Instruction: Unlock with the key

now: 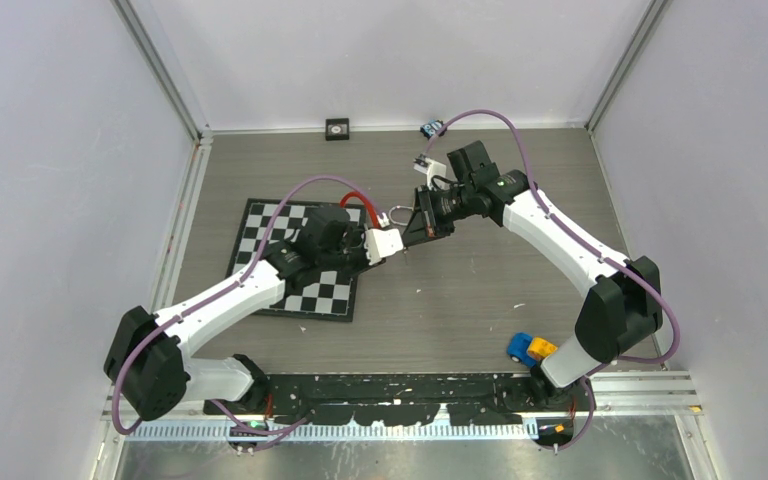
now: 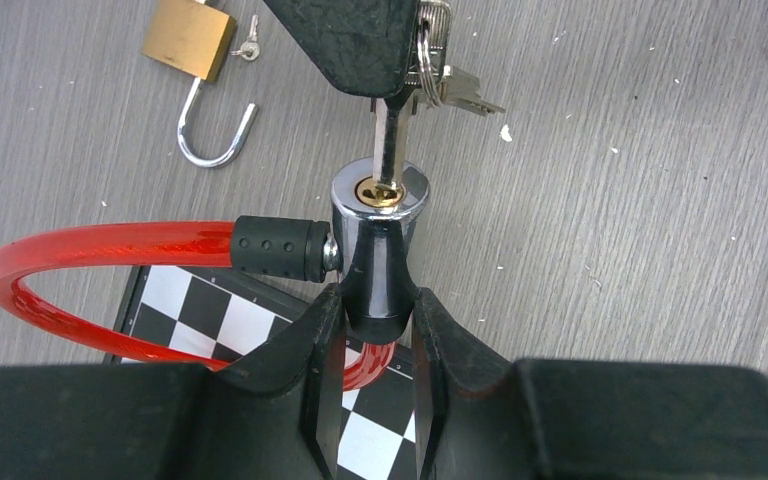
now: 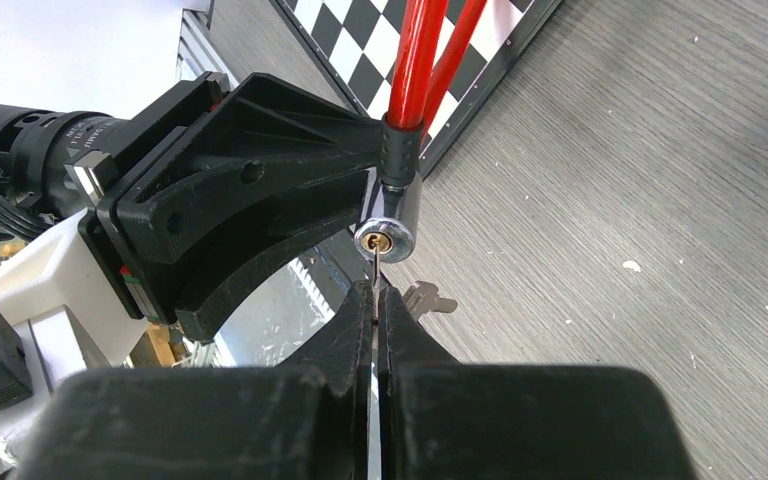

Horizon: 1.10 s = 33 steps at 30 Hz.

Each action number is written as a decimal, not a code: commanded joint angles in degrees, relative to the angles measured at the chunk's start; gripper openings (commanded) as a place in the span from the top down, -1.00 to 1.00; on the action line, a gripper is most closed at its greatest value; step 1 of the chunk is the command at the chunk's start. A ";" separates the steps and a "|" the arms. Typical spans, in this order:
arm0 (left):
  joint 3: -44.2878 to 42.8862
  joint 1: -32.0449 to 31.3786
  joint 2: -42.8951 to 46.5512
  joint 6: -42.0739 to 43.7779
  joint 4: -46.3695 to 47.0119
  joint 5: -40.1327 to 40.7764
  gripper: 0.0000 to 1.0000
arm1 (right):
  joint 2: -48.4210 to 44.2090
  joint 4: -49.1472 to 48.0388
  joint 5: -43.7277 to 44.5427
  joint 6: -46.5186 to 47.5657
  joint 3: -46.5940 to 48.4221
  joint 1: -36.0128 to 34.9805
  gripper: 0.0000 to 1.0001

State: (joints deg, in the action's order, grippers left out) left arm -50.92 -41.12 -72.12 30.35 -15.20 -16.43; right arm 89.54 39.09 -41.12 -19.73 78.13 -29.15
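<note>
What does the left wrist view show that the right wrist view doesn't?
Left wrist only: a brass padlock, shackle open, lying on the table, and the left gripper clamped on the cable lock's chrome cylinder. Right wrist only: the right gripper pinching the key edge-on, beside the left gripper's body. Both: the key tip in the lock's brass keyway, the red cable and the checkerboard mat.

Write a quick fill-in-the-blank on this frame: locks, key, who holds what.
1. The left gripper is shut on the chrome lock cylinder; the cable joined to it is coloured ___.
2. The right gripper pinches a key whose tip sits in the cylinder's brass ___.
3. The brass padlock on the table has its shackle ___.

Missing words: red; keyhole; open.
</note>
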 commanded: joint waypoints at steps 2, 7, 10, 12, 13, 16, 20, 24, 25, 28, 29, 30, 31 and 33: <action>-0.17 0.08 1.95 0.06 4.88 0.17 1.00 | -1.08 -0.38 -0.99 0.31 1.00 -0.39 0.99; -0.04 0.02 1.91 0.02 4.84 -0.26 1.00 | -0.56 -0.56 -1.50 -0.03 1.53 -0.39 0.99; -0.06 0.06 1.88 0.02 4.83 -0.25 1.00 | -0.52 -0.75 -1.69 -0.20 1.42 -0.39 0.99; -0.06 0.06 1.85 0.06 4.83 -0.50 1.00 | -0.64 -0.85 -1.86 -0.22 1.54 -0.39 0.99; -0.06 0.00 1.73 0.01 4.84 -0.52 1.00 | -0.60 -0.88 -1.98 -0.30 1.52 -0.39 0.99; -0.06 0.01 1.80 0.06 4.83 -0.57 1.00 | -0.57 -0.99 -2.03 -0.36 1.46 -0.44 0.99; -0.15 0.03 1.79 0.04 4.77 -0.56 1.00 | -0.53 -1.24 -2.20 -0.50 1.27 -0.47 0.99; -0.15 0.04 1.68 0.05 4.84 -0.69 1.00 | -0.49 -1.63 -2.02 -0.66 0.87 -0.47 0.99; -0.15 0.05 1.68 -0.01 4.78 -0.71 1.00 | -0.38 -1.65 -2.02 -0.68 0.81 -0.47 0.99; -0.15 0.00 1.74 0.07 4.75 -0.71 1.00 | -0.04 -1.74 -2.02 -0.66 0.85 -0.56 0.99; -0.15 0.05 1.80 0.06 4.75 -0.71 1.00 | 0.05 -1.67 -2.02 -0.66 0.89 -0.56 0.99; -0.15 0.02 1.80 0.05 4.76 -0.72 1.00 | 0.11 -1.65 -2.03 -0.73 0.94 -0.63 0.99; -0.15 0.03 1.78 0.03 4.74 -0.71 1.00 | 0.27 -1.68 -1.96 -0.71 0.97 -0.65 0.99; -0.15 0.01 1.79 0.11 4.76 -0.76 1.00 | 0.34 -1.66 -1.94 -0.60 1.00 -0.73 0.99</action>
State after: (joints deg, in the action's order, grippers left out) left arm -50.74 -41.15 -72.12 30.35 -15.11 -16.51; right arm 89.56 39.00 -41.87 -19.86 78.13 -29.28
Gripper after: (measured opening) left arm 0.264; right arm 0.039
